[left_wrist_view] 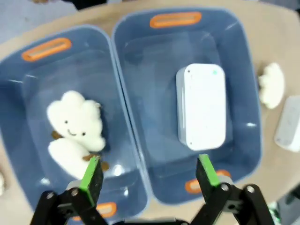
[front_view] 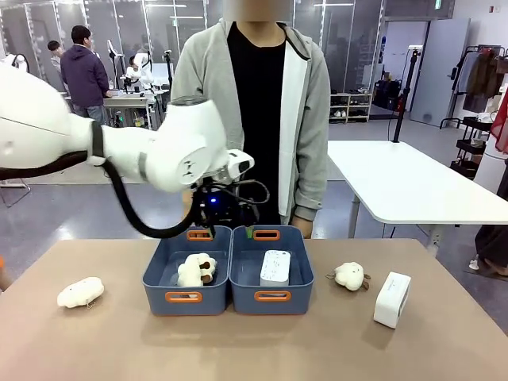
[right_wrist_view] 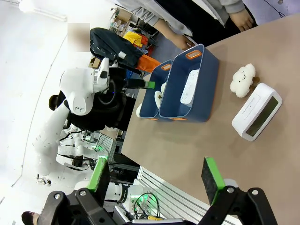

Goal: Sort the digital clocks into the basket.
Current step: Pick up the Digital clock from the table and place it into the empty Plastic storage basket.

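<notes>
Two blue bins stand side by side mid-table. One white digital clock [front_view: 275, 267] [left_wrist_view: 202, 107] [right_wrist_view: 189, 87] lies flat in the right-hand basket [front_view: 246, 298] [left_wrist_view: 154, 93] [right_wrist_view: 199, 105]. The second clock [front_view: 392, 299] [left_wrist_view: 289, 124] [right_wrist_view: 257, 111] stands on the table to the right. My left gripper [front_view: 218, 210] [left_wrist_view: 149, 173] hangs open above the wall between the two bins, holding nothing. My right gripper [right_wrist_view: 155, 174] is open and empty, high over the table's near right side, well away from the standing clock.
The left bin [front_view: 163, 295] [left_wrist_view: 28, 93] holds two cream cloud plushes [front_view: 196, 270] [left_wrist_view: 75, 126]. Two more clouds lie on the table: one [front_view: 349, 275] [right_wrist_view: 243, 79] between basket and standing clock, one [front_view: 80, 292] far left. A person [front_view: 254, 119] stands behind the bins.
</notes>
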Motion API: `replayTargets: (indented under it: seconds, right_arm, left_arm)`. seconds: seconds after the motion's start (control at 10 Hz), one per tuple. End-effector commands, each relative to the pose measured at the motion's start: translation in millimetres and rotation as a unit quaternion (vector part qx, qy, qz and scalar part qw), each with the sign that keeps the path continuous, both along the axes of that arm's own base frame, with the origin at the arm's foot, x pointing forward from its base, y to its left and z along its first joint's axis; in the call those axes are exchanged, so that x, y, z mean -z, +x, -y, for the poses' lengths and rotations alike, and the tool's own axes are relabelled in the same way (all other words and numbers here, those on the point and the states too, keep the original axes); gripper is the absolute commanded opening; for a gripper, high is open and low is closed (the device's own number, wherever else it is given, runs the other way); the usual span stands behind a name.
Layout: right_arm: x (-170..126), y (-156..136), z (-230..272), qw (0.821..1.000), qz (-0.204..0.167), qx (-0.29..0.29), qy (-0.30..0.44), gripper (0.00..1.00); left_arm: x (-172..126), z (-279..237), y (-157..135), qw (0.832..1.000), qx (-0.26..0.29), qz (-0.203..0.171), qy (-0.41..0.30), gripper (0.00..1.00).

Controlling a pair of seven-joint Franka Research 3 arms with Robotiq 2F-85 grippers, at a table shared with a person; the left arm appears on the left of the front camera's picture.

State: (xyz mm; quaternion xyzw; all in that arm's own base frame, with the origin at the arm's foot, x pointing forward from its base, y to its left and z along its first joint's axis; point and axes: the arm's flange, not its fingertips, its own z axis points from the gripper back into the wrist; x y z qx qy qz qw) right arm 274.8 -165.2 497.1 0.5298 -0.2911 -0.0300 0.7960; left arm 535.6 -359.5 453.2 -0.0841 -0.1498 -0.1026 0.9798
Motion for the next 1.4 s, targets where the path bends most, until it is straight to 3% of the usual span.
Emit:
replayTargets:
  seconds: [0.0,0.3,0.6,0.8,0.9,1.0,1.2,1.3]
  right_arm:
    - [-1,1,1,1.0,0.012,-0.001,0.001,1.0]
    - [-1,1,1,1.0,0.012,-0.001,0.001,1.0]
    - [-1,1,1,1.0,0.012,-0.001,0.001,1.0]
    - [-1,1,1,1.0,0.012,-0.001,0.001,1.0]
    - [-1,1,1,1.0,0.012,-0.001,0.001,1.0]
    - [-1,1,1,1.0,0.012,-0.001,0.001,1.0]
    - [-1,1,1,1.0,0.012,-0.001,0.001,1.0]
    - [-1,1,1,1.0,0.012,-0.001,0.001,1.0]
  left_arm:
    - [2,-46,-37,0.998,0.044,0.002,-0.042,1.0]
    - [-33,-124,-63,0.989,0.05,0.013,-0.137,1.0]
    - [-67,-272,-115,0.963,0.03,0.008,-0.267,1.0]
    - [-76,-331,-129,0.951,0.036,0.053,-0.304,1.0]
    - [-78,-369,-142,0.935,0.036,0.079,-0.343,1.0]
    - [-75,-412,-156,0.91,0.051,0.105,-0.399,1.0]
    - [-50,-485,-175,0.864,0.008,0.158,-0.478,1.0]
    - [-31,-500,-177,0.857,0.016,0.154,-0.492,1.0]
